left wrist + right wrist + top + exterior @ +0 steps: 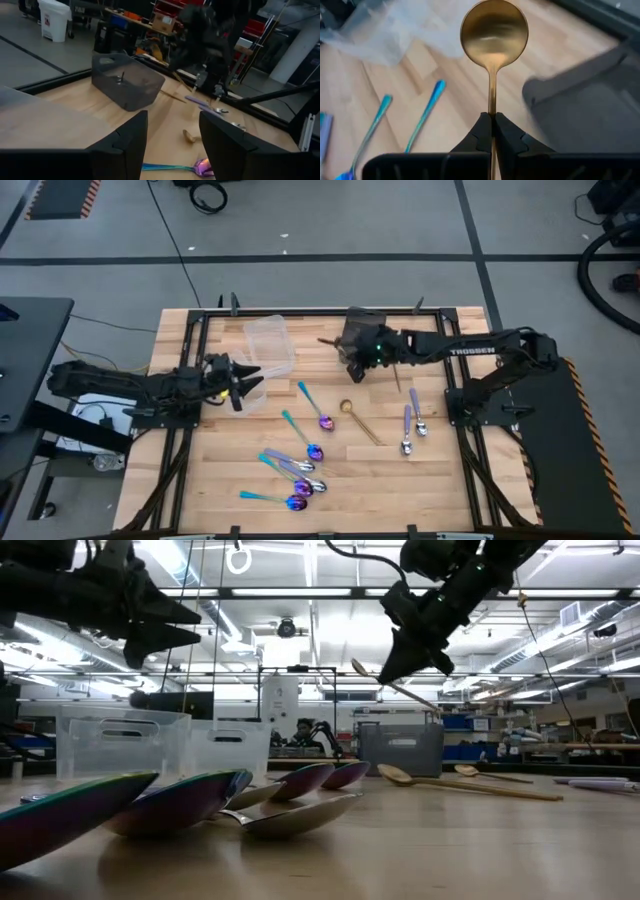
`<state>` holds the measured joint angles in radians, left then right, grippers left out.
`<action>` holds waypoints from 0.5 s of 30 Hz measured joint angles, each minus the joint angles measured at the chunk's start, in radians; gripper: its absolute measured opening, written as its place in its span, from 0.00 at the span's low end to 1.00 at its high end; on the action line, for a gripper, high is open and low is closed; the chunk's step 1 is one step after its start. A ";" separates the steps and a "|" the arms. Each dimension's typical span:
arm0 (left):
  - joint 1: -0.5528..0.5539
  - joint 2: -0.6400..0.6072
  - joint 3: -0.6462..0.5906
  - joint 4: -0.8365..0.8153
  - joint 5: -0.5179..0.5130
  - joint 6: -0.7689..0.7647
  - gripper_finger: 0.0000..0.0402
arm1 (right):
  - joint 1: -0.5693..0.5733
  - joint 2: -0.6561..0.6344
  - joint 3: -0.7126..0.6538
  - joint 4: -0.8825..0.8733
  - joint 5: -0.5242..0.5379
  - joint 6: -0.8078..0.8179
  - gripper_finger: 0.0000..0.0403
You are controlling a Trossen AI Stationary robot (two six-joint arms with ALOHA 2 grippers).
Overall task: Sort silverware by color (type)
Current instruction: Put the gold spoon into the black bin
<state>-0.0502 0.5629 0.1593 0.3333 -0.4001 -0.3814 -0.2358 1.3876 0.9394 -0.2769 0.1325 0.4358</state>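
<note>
My right gripper (350,358) hovers by the dark grey box (585,105) at the table's far side, shut on a gold spoon (493,35). My left gripper (172,145) hangs open in the air near the clear tubs (268,340), touching nothing. On the wood lie a gold spoon (358,421), four silver spoons with lilac handles (411,425), and several iridescent spoons with teal handles (300,465), all flat on the table. The low view shows the iridescent bowls (180,802) up close. My right gripper pinches the gold spoon's handle just behind the bowl (492,107) between its two fingertips (481,131). The fingers lie along the handle, and the bowl (494,30) sticks out ahead of them. The spoon (400,688) is lifted clear and tilted, bowl end higher.
A second clear tub (250,392) sits under the left gripper. Another thin gold piece (397,375) lies between the grey box and the lilac spoons. Bare wood (440,480) shows at the near right. Black rails (300,311) frame the table.
</note>
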 joint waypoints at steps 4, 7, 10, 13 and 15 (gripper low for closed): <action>0.000 0.094 0.000 0.075 0.002 -0.001 0.47 | -0.049 0.000 0.048 0.000 -0.008 -0.050 0.03; 0.000 0.149 0.000 0.119 0.001 -0.005 0.47 | -0.091 0.000 0.073 -0.006 -0.007 -0.074 0.03; 0.000 0.185 0.000 0.164 0.001 -0.002 0.47 | -0.134 0.000 0.076 0.003 -0.008 -0.080 0.03; 0.000 0.208 0.000 0.185 0.001 -0.001 0.47 | -0.178 0.000 0.076 0.000 -0.015 -0.079 0.03; 0.000 0.217 0.000 0.193 0.001 -0.001 0.47 | -0.203 0.000 0.076 -0.007 -0.006 -0.078 0.03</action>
<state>-0.0498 0.7802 0.1593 0.5260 -0.3988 -0.3828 -0.4385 1.3876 1.0157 -0.2838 0.1260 0.3574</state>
